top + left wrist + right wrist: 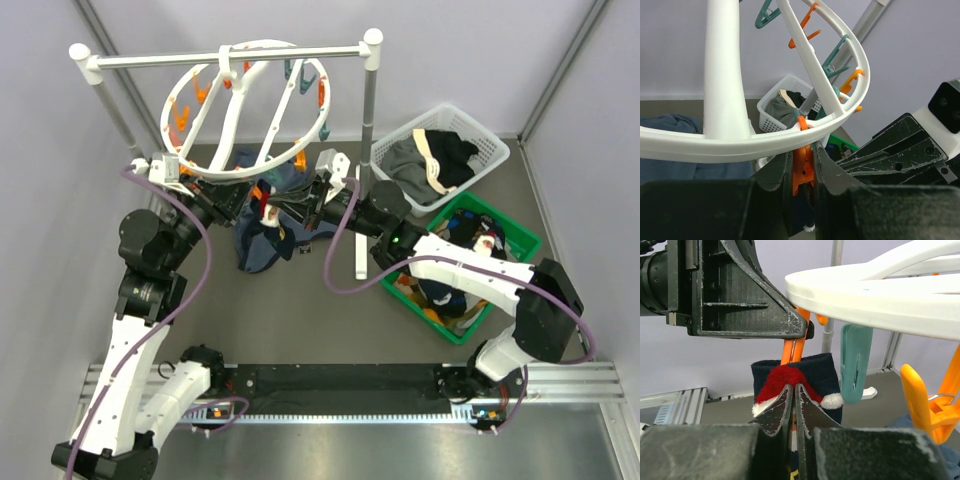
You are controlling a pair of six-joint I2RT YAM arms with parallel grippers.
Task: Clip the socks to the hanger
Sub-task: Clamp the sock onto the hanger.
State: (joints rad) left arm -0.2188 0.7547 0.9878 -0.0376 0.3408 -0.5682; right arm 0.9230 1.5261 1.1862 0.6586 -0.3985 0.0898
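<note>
The hanger (pixel 232 120), a round white ring with orange and teal clips, hangs tilted from the rack bar. My left gripper (pixel 802 160) is shut on an orange clip (pixel 802 170) just under the ring's rim (pixel 740 145). My right gripper (pixel 793 390) is shut on a dark navy sock (pixel 822 372) with a red and white hat mark, and holds it upright. The sock's top edge meets the tips of that orange clip (pixel 792 347); whether the clip bites the fabric I cannot tell. In the top view both grippers meet below the ring near the sock (pixel 268 215). More socks lie in the green bin (pixel 520 240).
A teal clip (pixel 855 360) and another orange clip (pixel 920 395) hang right of the sock. The white rack bar (pixel 150 59) and its post (pixel 367 150) stand behind. A white basket (pixel 490 145) of clothes sits at the back right. A blue-grey garment (pixel 262 250) lies on the table below the grippers.
</note>
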